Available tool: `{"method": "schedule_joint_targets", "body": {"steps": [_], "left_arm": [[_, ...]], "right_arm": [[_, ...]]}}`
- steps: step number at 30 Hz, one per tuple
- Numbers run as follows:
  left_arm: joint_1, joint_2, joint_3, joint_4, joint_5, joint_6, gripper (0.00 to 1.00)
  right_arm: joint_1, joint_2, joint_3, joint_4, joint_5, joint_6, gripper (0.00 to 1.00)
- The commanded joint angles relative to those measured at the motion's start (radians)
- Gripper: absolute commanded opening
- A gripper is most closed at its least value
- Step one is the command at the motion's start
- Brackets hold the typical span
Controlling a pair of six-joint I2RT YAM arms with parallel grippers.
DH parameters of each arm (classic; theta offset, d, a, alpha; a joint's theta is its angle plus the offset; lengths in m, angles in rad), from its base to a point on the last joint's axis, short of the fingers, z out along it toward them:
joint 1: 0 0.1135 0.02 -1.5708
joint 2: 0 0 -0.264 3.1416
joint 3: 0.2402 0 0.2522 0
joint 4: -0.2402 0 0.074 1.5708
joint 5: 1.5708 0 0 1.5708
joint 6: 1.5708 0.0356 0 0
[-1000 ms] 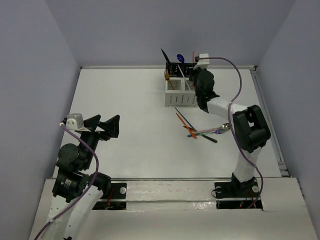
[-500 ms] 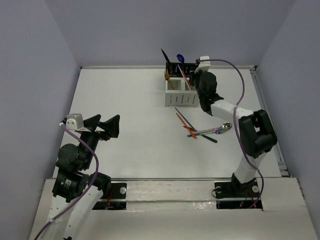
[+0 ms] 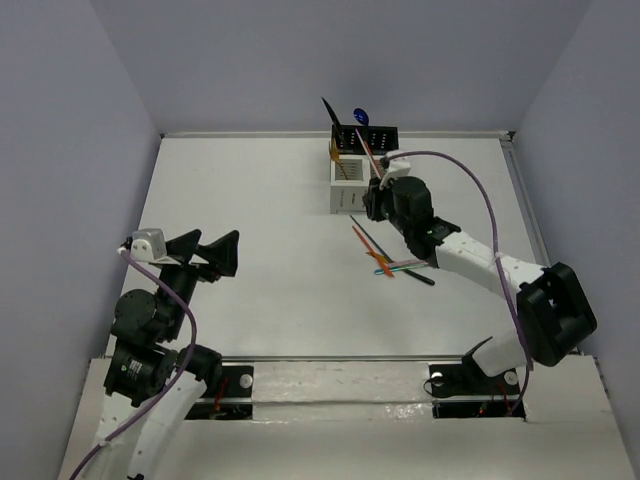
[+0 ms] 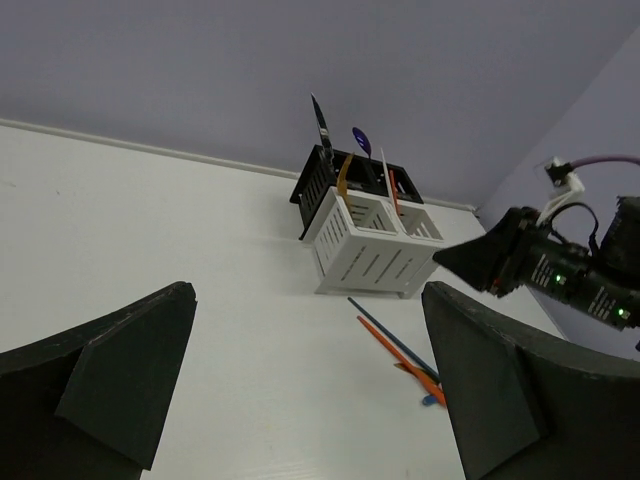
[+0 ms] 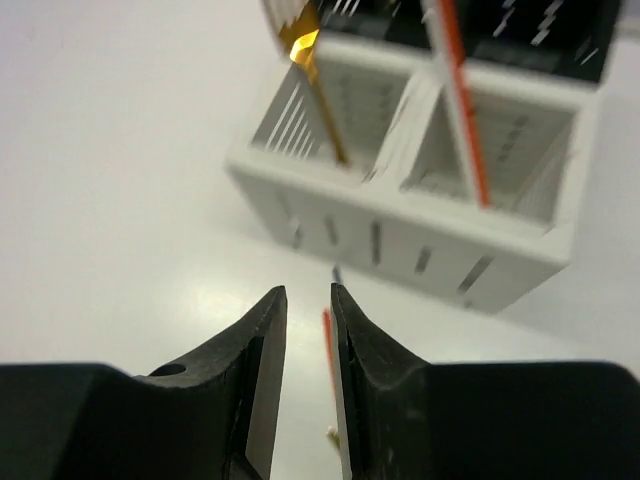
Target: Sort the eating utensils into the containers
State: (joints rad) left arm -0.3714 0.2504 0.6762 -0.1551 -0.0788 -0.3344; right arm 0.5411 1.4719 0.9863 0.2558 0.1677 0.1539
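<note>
A lab test cell: white table (image 3: 260, 200) boxed by plain walls (image 3: 300, 60).

The black-and-white right arm (image 3: 470, 262) is stretching far forward, its black two-finger right gripper (image 5: 308, 300) pointing downward, jaws a narrow slit apart and gripping nothing. The left arm (image 3: 150, 330) is sitting folded, its black left gripper (image 4: 308, 300) gaping wide, empty.

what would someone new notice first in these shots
The block of four bins at the far middle of the table, white pair in front and black pair behind, holds a few standing utensils. Just before it the right gripper hangs over the table, jaws slightly apart, near a loose heap of coloured utensils.
</note>
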Motion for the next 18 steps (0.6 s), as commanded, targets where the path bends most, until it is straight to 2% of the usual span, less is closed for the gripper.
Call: {"method": "schedule_joint_targets", "body": {"steps": [1, 5, 18], "left_arm": [[0.003, -0.010, -0.004, 0.022, 0.011, 0.003, 0.99], [0.012, -0.020, -0.009, 0.019, 0.002, 0.003, 0.99], [0.040, 0.001, -0.012, 0.023, 0.025, 0.001, 0.99]], "right_arm": [[0.085, -0.050, -0.087, -0.168, 0.000, 0.068, 0.30], [0.085, -0.059, -0.152, -0.187, 0.007, 0.111, 0.27], [0.085, 0.142, -0.038, -0.294, 0.115, 0.098, 0.28]]}}
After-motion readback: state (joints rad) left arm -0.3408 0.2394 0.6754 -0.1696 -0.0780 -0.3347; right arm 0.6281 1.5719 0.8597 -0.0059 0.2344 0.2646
